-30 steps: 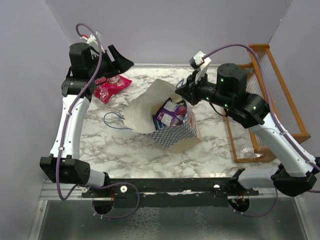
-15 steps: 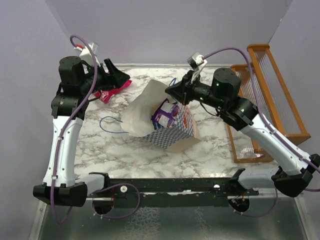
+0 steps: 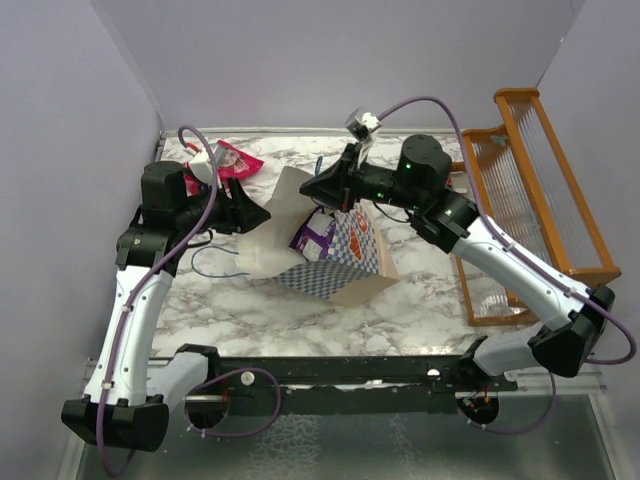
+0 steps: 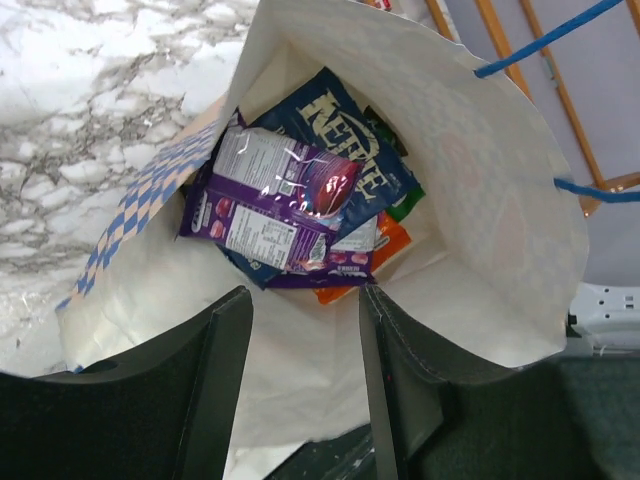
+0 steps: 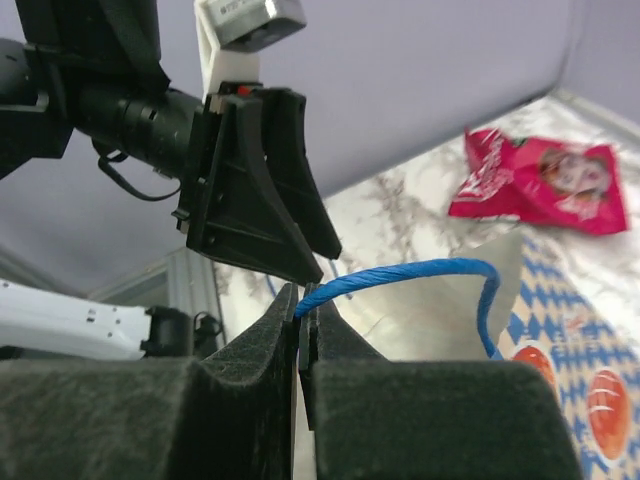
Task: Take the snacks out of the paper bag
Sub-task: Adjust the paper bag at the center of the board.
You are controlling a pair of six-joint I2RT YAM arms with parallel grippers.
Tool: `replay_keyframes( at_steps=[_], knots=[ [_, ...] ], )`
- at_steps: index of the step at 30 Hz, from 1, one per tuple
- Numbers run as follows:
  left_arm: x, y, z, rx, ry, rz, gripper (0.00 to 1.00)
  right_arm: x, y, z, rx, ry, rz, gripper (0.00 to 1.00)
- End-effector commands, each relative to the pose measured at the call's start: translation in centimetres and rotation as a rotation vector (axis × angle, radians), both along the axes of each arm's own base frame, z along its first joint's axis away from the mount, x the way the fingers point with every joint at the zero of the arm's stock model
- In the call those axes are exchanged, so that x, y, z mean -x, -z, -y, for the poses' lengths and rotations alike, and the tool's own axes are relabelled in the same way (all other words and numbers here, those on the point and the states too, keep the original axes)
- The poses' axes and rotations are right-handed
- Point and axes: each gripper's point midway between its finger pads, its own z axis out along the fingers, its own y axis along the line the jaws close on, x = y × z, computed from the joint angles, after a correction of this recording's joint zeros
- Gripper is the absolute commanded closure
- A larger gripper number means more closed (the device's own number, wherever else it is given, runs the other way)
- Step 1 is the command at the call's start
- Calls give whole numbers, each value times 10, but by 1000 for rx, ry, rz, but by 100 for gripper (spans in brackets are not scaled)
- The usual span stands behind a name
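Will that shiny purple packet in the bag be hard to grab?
Probably slippery: the purple packet shows glossy glare. Likely light and floppy, since its film looks wrinkled where it lies on the blue chips bag. Pinched, it would probably crumple rather than stay flat.

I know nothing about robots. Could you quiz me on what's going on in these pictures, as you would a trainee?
1. True or false: the pink bag lies inside the paper bag.
2. What is the right pincer clamped on? A: the pink bag. B: the blue cord. C: nothing.
3. Looking down into the paper bag, what colour is the packet on top?

Key
1. False: it lies on the table, outside.
2. B.
3. Purple: the purple packet lies over the others.
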Motion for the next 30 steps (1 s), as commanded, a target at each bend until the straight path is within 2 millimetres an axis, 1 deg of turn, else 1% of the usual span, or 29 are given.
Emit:
replay_keyframes(
  at_steps=[1, 2, 5, 6, 7, 9, 12, 14, 16, 17, 19, 20, 21, 22, 25, 26, 28, 30],
  knots=[
    [3, 6, -5, -25, -24, 1, 51, 16, -2, -12, -14, -107, -82, 98],
    [1, 5, -5, -24, -31, 2, 51, 9, -2, -7, -12, -49, -75, 98],
    [-2, 2, -2, -4, -21, 6, 51, -8, -11, 19, 5, 124, 20, 98],
    [-2, 3, -2, -4, -19, 1, 51, -17, -15, 29, 26, 194, 64, 98],
    [-2, 4, -3, -9, -21, 2, 51, -21, -18, 36, 45, 231, 96, 98],
    [-5, 2, -5, -26, -33, 13, 51, -29, -25, 45, 84, 285, 154, 98],
    [-17, -3, -13, -52, -96, 11, 50, -42, -33, 55, 129, 364, 198, 98],
    [-25, -3, -22, -81, -159, -6, 45, -51, -42, 61, 139, 417, 209, 98],
    [-37, 1, -44, -150, -294, -37, 35, -58, -48, 68, 145, 460, 215, 98],
    [-41, 3, -54, -181, -348, -52, 33, -61, -50, 72, 149, 481, 212, 98],
    [-46, -2, -68, -225, -422, -62, 27, -61, -56, 77, 148, 497, 213, 98],
    [-48, -2, -72, -235, -443, -69, 23, -61, -57, 78, 153, 494, 220, 98],
    [-50, -2, -71, -229, -444, -74, 20, -60, -58, 79, 159, 490, 225, 98],
    [-52, -4, -65, -213, -420, -72, 19, -59, -56, 80, 171, 485, 223, 98],
    [-54, -5, -46, -138, -336, -87, 18, -59, -56, 85, 197, 491, 225, 98],
    [-54, -4, -43, -122, -329, -103, 18, -59, -58, 87, 196, 494, 226, 98],
    [-56, 0, -42, -103, -353, -147, 18, -54, -62, 89, 185, 481, 229, 98],
    [-58, 3, -50, -114, -407, -193, 19, -49, -59, 86, 175, 454, 210, 98]
  ],
)
